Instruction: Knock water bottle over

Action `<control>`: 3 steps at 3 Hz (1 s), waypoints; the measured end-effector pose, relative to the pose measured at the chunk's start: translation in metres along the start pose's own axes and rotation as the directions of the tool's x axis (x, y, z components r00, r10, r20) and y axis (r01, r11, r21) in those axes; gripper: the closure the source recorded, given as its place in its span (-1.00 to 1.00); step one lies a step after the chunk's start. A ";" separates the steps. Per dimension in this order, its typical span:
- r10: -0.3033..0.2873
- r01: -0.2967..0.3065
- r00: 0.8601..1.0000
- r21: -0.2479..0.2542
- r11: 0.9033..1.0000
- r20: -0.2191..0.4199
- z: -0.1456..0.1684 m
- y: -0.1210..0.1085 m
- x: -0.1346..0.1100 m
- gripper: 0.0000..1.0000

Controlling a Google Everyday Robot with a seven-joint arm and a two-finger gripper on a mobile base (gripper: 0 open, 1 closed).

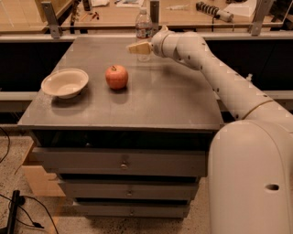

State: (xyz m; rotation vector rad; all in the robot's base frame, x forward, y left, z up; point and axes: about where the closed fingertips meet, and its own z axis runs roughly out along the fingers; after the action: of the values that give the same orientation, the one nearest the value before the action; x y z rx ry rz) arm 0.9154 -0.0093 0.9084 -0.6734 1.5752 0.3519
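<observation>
The water bottle [143, 25] is clear ribbed plastic with a dark label band. It stands upright near the far edge of the grey table [174, 105], about the middle of that edge. My gripper [137, 47] reaches in from the right on the white arm [206, 59]. Its tan tip lies in front of the bottle's lower half, pointing left. I cannot tell whether it touches the bottle.
A red apple [116, 77] sits left of centre on the table. A white bowl [64, 82] sits near the left edge. Drawers [121, 162] are below the tabletop. A workbench with tools [215, 11] and a rail stands behind the table.
</observation>
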 end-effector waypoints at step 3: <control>0.003 -0.006 0.999 -0.069 0.998 -0.040 0.001 -0.002 -0.016 0.28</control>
State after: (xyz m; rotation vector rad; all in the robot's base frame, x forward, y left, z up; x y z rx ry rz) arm 0.9174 -0.0074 0.9246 -0.7341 1.6081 0.4003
